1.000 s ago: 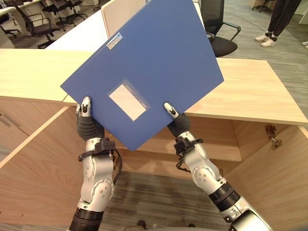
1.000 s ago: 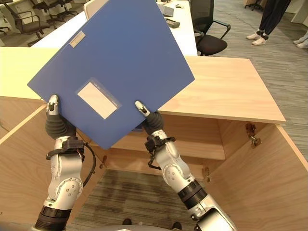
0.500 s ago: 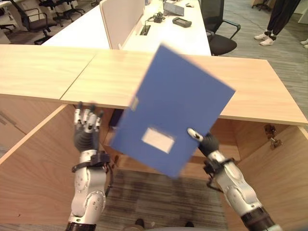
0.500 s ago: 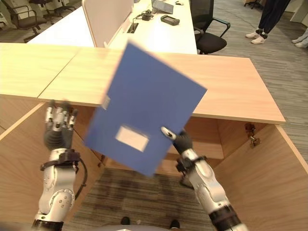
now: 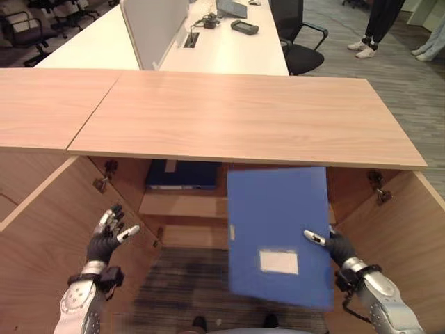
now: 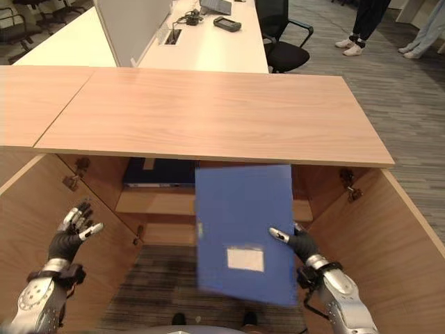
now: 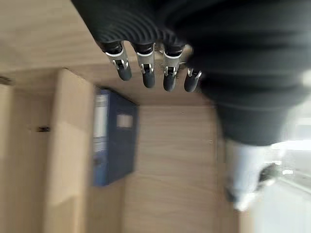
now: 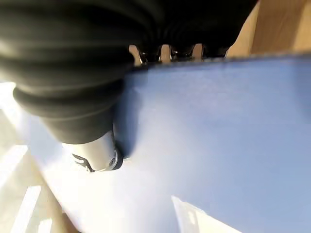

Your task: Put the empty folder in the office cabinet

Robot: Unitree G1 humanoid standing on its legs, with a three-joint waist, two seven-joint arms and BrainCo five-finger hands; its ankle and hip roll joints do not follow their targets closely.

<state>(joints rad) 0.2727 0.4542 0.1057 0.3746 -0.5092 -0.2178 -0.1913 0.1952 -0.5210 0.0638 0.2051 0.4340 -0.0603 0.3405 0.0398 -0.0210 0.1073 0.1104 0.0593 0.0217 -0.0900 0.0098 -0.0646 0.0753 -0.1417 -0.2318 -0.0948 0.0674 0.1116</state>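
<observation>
The flat blue plastic folder with a white label (image 5: pixel 278 233) is held upright in front of the open light-wood office cabinet (image 5: pixel 389 236), below the front edge of the light-wood table top (image 5: pixel 236 111) that covers it. It hangs in the air over the grey carpet floor (image 5: pixel 188 292), with its upper edge level with the cabinet's upper opening and its label toward the camera.

The right robot hand (image 5: pixel 332 245) grips the folder at its right edge, about halfway up: the thumb lies across the front face and the fingers go behind the sheet (the right wrist view confirms the thumb pressed on the blue surface and the fingers beyond the folder's edge). The folder is carried by this hand alone.

The left robot hand (image 5: pixel 108 233) is well apart from the folder, to the left, near the open left cabinet door (image 5: pixel 42 257). Its fingers are spread and straight, holding nothing.

Inside the cabinet a dark blue box file (image 5: pixel 182 174) lies flat on the wooden shelf (image 5: pixel 181 205), behind and to the left of the held folder, not touching it.

Beyond the table stand a white desk (image 5: pixel 208 49) with a grey divider panel (image 5: pixel 149 24), a black office chair (image 5: pixel 299 38), and a person's legs (image 5: pixel 375 24).
</observation>
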